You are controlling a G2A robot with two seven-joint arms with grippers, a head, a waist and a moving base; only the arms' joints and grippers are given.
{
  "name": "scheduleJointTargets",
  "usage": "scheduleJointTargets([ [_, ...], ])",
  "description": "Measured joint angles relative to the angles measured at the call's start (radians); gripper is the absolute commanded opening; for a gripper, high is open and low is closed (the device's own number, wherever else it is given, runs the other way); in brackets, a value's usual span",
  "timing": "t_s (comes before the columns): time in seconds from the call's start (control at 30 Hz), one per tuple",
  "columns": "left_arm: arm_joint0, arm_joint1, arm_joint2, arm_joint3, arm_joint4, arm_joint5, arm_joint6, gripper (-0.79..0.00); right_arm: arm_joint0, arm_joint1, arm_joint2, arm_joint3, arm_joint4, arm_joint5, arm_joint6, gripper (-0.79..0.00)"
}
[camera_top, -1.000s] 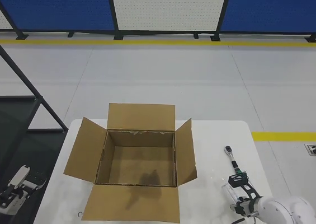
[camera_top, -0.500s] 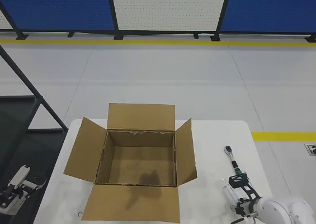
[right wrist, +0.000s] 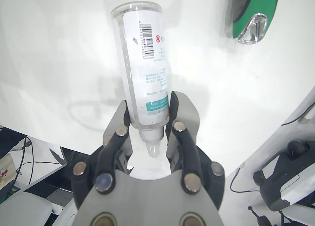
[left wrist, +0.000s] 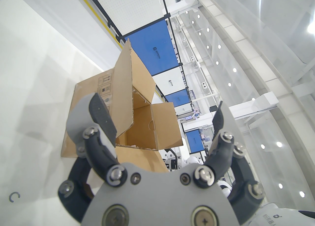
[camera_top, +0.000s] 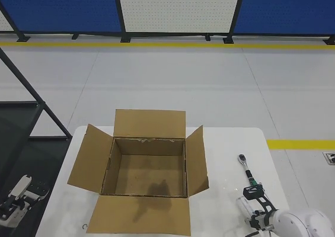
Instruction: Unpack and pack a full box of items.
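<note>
Left end effector (left wrist: 159, 110) splayed — right (right wrist: 149, 108) opening

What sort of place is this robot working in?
Probably a robotics test hall or lab: blue and white partition panels, yellow floor lines, and a white work table holding an open cardboard box.

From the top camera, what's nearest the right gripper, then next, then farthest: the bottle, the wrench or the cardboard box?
1. The bottle: between the right gripper's opening fingers.
2. The wrench: on the table just past the gripper, near the right edge.
3. The cardboard box: mid-table, off to the robot's left.
</note>
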Motion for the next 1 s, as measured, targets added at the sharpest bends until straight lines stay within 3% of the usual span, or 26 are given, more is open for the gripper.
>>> scheduleJointTargets([
  [0.1, 0.0, 0.0, 0.0, 0.0, 0.0, 0.0, 0.0, 0.0, -0.006, 0.004, 0.002, -0.009, 0.004, 0.001, -0.001, -0.388],
  [0.2, 0.0, 0.0, 0.0, 0.0, 0.0, 0.0, 0.0, 0.0, -0.012, 0.007, 0.003, -0.019, 0.007, 0.004, -0.003, -0.271],
  [0.37, 0.0, 0.0, 0.0, 0.0, 0.0, 0.0, 0.0, 0.0, -0.016, 0.013, 0.003, -0.03, 0.013, 0.008, -0.006, -0.197],
  [1.0, 0.0, 0.0, 0.0, 0.0, 0.0, 0.0, 0.0, 0.0, -0.008, 0.031, -0.022, -0.062, 0.016, 0.034, 0.0, -0.145],
])
